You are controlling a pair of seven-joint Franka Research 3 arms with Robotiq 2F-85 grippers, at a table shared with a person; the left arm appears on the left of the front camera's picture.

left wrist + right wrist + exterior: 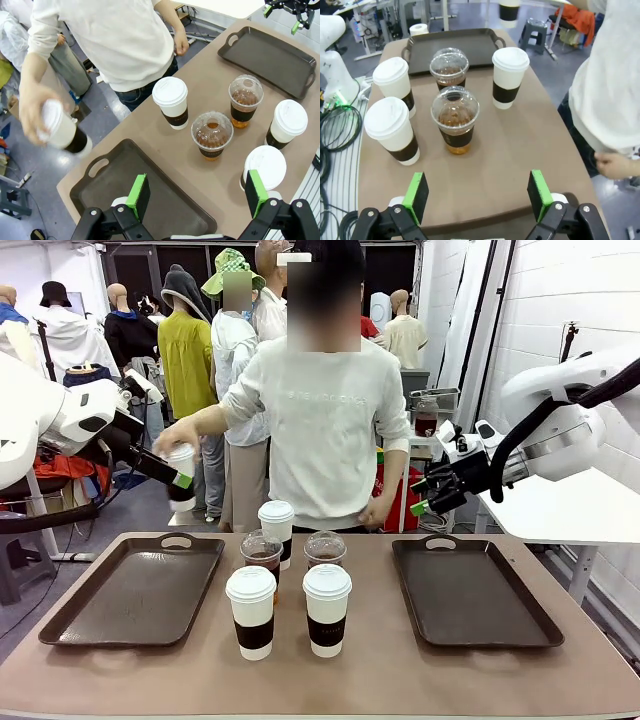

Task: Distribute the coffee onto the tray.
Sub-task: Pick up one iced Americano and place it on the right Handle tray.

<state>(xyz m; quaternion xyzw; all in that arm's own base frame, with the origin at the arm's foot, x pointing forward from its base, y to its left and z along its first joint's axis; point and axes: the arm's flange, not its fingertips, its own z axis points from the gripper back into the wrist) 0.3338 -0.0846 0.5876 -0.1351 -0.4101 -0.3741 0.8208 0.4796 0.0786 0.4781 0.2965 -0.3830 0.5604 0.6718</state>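
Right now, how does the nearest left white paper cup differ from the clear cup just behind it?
The paper cup is taller; the clear cup is shorter. The paper cup is opaque white; the clear cup shows brown liquid. The paper cup's lid is low and white, the clear cup's a see-through dome. Both stand upright on the table, lids on.
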